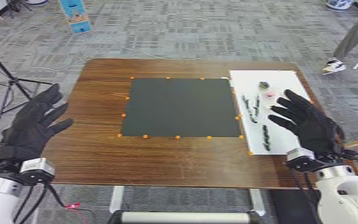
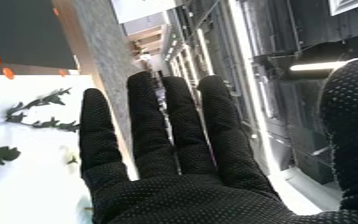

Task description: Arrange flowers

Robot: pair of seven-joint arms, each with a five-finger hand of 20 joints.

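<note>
In the head view my right hand [image 1: 310,122] is over the right part of the white board [image 1: 262,77], its fingers straight and holding nothing. My left hand [image 1: 35,122] is off the table's left edge, open and empty. On the board lie dark green stems [image 1: 266,137], a dark flower head [image 1: 263,85] and a small pink flower [image 1: 270,93]. The right wrist view has my right hand [image 2: 171,192] with fingers extended, beside leafy stems [image 2: 40,102] on the white board [image 2: 24,195].
A dark square mat [image 1: 182,107] edged with orange dots lies mid-table on the brown wood [image 1: 158,167]. A black tripod [image 1: 11,77] stands beyond the left edge. A person's leg shows at the far right.
</note>
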